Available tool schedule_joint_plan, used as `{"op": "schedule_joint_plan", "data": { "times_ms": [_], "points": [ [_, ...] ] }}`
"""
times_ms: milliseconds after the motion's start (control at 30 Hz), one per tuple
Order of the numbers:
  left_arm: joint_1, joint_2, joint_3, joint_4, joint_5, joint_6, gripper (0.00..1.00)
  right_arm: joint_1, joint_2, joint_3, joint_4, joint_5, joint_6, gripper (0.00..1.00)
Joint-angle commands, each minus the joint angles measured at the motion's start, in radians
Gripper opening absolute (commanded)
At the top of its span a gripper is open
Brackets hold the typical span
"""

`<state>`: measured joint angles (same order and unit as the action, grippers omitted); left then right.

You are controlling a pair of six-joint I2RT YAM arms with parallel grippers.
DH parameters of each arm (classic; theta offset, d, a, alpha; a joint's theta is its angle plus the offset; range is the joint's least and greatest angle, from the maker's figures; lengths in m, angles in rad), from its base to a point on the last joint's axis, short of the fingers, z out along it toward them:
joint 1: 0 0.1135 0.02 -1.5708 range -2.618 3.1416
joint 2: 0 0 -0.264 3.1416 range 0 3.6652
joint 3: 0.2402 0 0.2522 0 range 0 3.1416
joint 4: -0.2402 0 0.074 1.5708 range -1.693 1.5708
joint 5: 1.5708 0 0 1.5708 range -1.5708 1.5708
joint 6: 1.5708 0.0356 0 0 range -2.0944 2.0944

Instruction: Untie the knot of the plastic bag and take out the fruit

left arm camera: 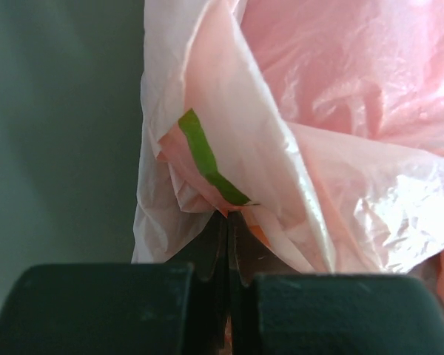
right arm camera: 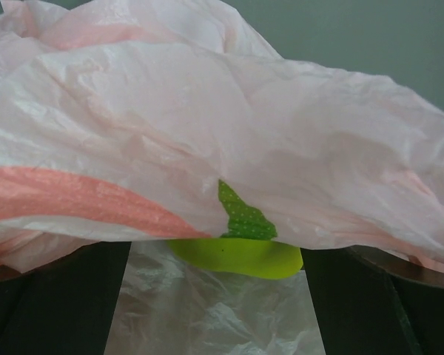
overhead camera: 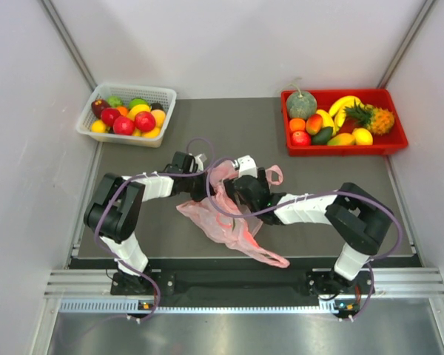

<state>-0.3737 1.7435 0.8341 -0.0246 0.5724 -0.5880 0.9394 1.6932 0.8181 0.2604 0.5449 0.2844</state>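
Observation:
The pink plastic bag (overhead camera: 226, 218) lies crumpled on the dark mat between my two arms, one handle loop (overhead camera: 275, 175) sticking out to the right. I cannot make out the knot. My left gripper (overhead camera: 206, 183) is at the bag's upper left edge; in the left wrist view it (left arm camera: 229, 218) is shut on a fold of the bag (left arm camera: 340, 111), with a green streak (left arm camera: 203, 159) showing through. My right gripper (overhead camera: 240, 191) is over the bag's top. In the right wrist view it (right arm camera: 216, 259) is open, the bag (right arm camera: 229, 118) draped over its fingers, with a lime-green fruit (right arm camera: 251, 257) between them.
A white basket (overhead camera: 137, 87) full of mixed fruit stands at the back left. A red tray (overhead camera: 340, 150) at the back right holds a melon (overhead camera: 301, 103), a pineapple (overhead camera: 376, 118), bananas and small fruits. Grey walls close in on both sides.

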Motion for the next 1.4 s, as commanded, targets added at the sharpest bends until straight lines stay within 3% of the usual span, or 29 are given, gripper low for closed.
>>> {"op": "schedule_joint_plan", "data": {
  "times_ms": [0,233,400,500,600,700,733,800,833,867,900,967,1100,1267,1367],
  "points": [
    [0.002,-0.035,0.017,0.003,0.023,0.024,0.00,-0.011,-0.001,-0.002,0.048,0.017,0.016,0.91],
    [0.002,-0.027,-0.006,0.017,0.035,0.011,0.00,-0.054,0.025,0.012,0.079,-0.025,-0.002,0.77],
    [0.002,-0.039,-0.006,0.017,0.030,0.016,0.00,-0.090,0.085,0.050,0.062,-0.043,0.001,0.85],
    [0.004,-0.033,-0.001,0.015,0.032,0.016,0.00,-0.096,0.094,0.055,0.063,-0.019,0.002,0.96],
    [0.002,-0.030,-0.001,0.015,0.032,0.017,0.00,-0.099,0.098,0.055,0.076,-0.014,-0.007,0.95],
    [0.002,-0.029,-0.003,0.015,0.034,0.016,0.00,-0.105,0.091,0.046,0.103,-0.026,-0.017,0.82],
    [0.002,-0.029,-0.004,0.017,0.032,0.017,0.00,-0.106,0.085,0.036,0.129,-0.031,-0.019,0.69],
    [0.002,-0.032,-0.006,0.014,0.029,0.020,0.00,-0.108,0.047,-0.003,0.163,-0.031,-0.028,0.52],
    [0.002,-0.032,-0.006,0.012,0.029,0.020,0.00,-0.108,0.028,-0.017,0.186,-0.033,-0.030,0.36],
    [0.002,-0.033,-0.007,0.011,0.027,0.022,0.00,-0.106,-0.013,-0.046,0.192,-0.034,-0.028,0.27],
    [0.004,-0.032,-0.009,0.011,0.024,0.022,0.00,-0.105,-0.036,-0.060,0.192,-0.040,-0.028,0.12],
    [0.002,-0.035,-0.010,0.014,0.024,0.022,0.00,-0.106,-0.110,-0.089,0.166,-0.057,-0.022,0.02],
    [0.002,-0.039,-0.023,0.017,0.018,0.011,0.00,-0.105,-0.254,-0.115,-0.031,-0.132,0.019,0.00],
    [0.004,-0.050,-0.026,0.043,0.014,0.002,0.00,-0.105,-0.493,-0.148,-0.340,-0.422,0.070,0.00],
    [0.004,-0.055,-0.020,0.045,0.009,-0.001,0.00,-0.105,-0.665,-0.210,-0.406,-0.620,0.076,0.00]
  ]
}}
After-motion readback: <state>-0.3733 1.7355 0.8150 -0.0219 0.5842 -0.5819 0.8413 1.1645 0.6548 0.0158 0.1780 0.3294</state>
